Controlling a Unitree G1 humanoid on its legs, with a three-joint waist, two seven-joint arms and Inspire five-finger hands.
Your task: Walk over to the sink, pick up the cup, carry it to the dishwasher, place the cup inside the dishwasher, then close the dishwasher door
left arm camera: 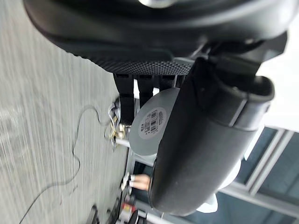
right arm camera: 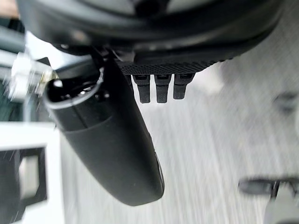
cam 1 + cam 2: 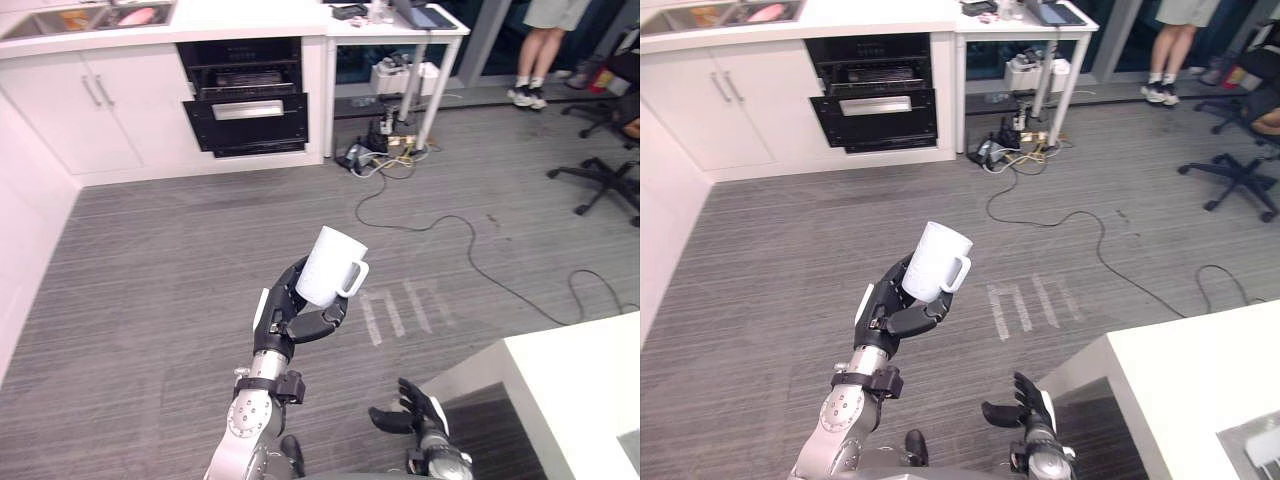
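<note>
I see L arm point(image 3: 243, 425) silver-grey w/ round screwed joint, black wrist clamp. L hand point(image 3: 285, 322) dark, white patch at edge. R hand point(image 3: 418, 405) dark too.

The cup point(image 3: 328, 265) is coloured plain white, and a white label point(image 1: 154, 122) barred in black is carried on its base. The left hand point(image 3: 285, 320) is finished in black. The floor point(image 3: 150, 260) is streaked in fine grey lines and marked by pale stripes point(image 3: 400, 308). The cable point(image 3: 410, 228) is black. The counter point(image 3: 240, 18) is white, the dishwasher point(image 3: 245, 135) black with a silver handle point(image 3: 247, 110).
</note>
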